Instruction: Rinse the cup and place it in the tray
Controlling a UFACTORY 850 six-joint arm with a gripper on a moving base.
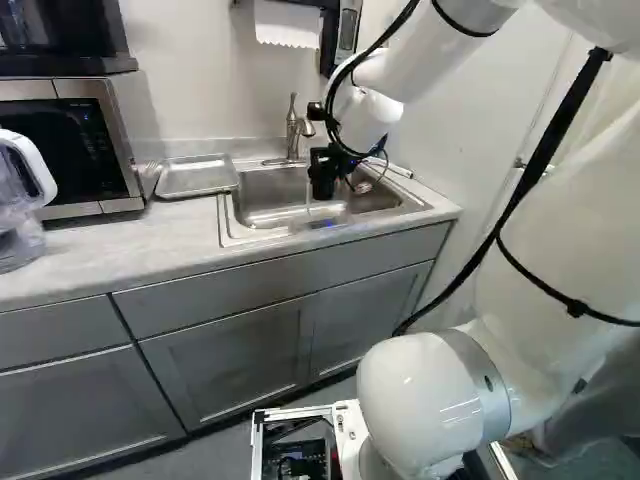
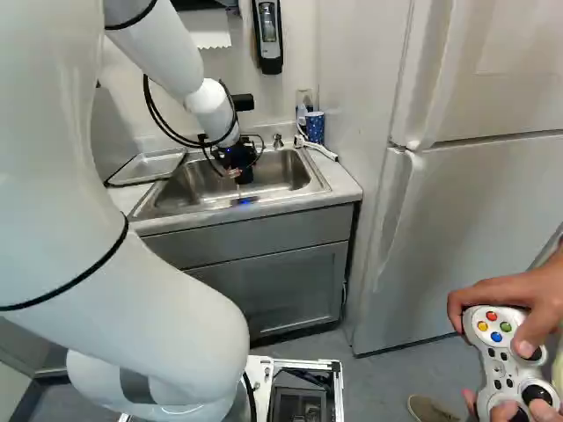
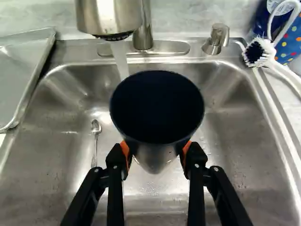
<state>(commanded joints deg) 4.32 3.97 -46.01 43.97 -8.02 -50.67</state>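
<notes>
Jug (image 1: 20, 245): on the bench (image 1: 140, 240) at the far left, clear with a white handle.
Microwave (image 1: 90, 150): right of the jug.
Tray (image 1: 196, 178): on the bench, just left of the sink (image 3: 270, 202), with the cup outside it.
Spoon (image 3: 95, 141): lying in the left part of the sink, bowl end farther.
Tap (image 3: 108, 16): at the sink's far side, water (image 3: 119, 56) falling from it by the cup's far left rim; whether it lands inside, I cannot tell.
Cup (image 3: 157, 113): over the sink, its dark mouth facing the wrist.
Fingers (image 2: 237, 167): gripping the cup from two sides, orange pads against it.
Soap pump (image 3: 217, 40): far side of the sink, right of the tap.
Brush (image 3: 257, 52): at the sink's far right corner.
Spotted blue pot (image 2: 315, 127): beyond the brush.
Fridge (image 2: 475, 211): right of the bench.
</notes>
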